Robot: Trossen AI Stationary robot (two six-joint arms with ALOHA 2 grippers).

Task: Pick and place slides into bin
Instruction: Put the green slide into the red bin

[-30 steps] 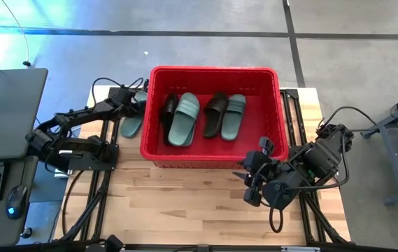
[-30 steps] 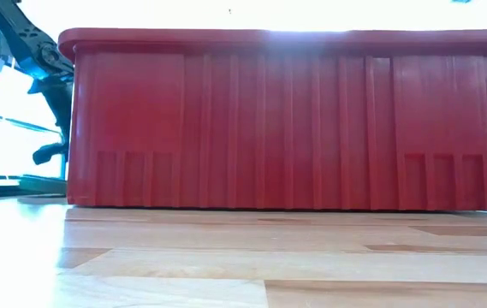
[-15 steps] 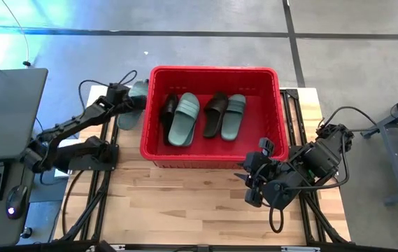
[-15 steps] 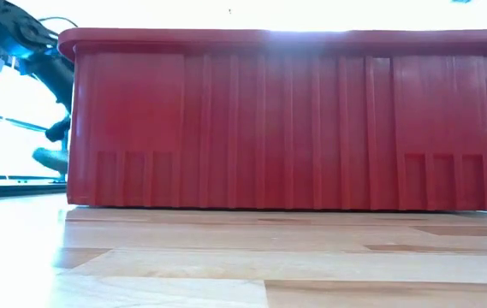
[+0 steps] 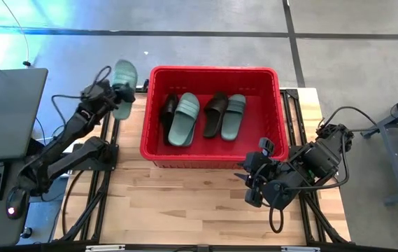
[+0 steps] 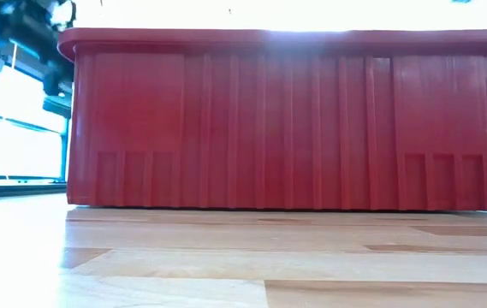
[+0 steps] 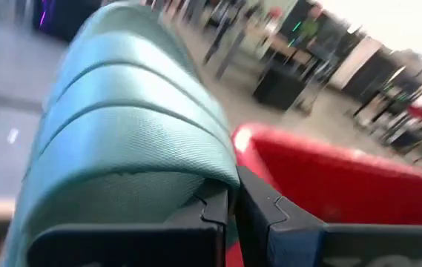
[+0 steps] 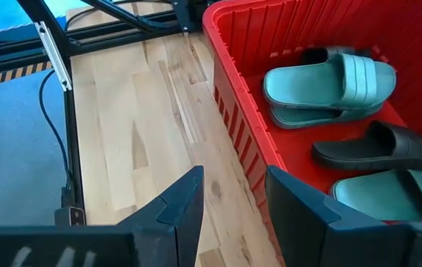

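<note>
The red bin (image 5: 212,157) stands mid-table and holds three sage green slides (image 5: 185,119) (image 5: 233,115) and two black slides (image 5: 167,115) (image 5: 216,114). My left gripper (image 5: 117,94) is raised beside the bin's far left corner, shut on another sage green slide (image 5: 124,72). That slide's ribbed strap fills the left wrist view (image 7: 122,141). My right gripper (image 5: 251,185) is open and empty by the bin's near right corner. I see no seventh slide. My left gripper (image 7: 231,215) pinches the green slide between its two fingers, at its side by the ribbed strap (image 7: 196,185). The strap bulges over one finger (image 7: 203,215) and hides the exact place of contact. The slide is lifted clear of the table and tilted.
The bin's near wall (image 6: 286,128) fills the low view, with bare wooden table (image 5: 185,203) in front of it. The bin's rim (image 7: 329,156) lies just beyond the held slide. A desk with a keyboard and mouse (image 5: 3,182) stands off the table's left edge.
My left gripper has risen from table height beside the bin's left wall and gone toward the far edge, tipping upward. It carries the green slide, which has been lifted clear of the table and now stands tilted high by the bin's far left corner.
</note>
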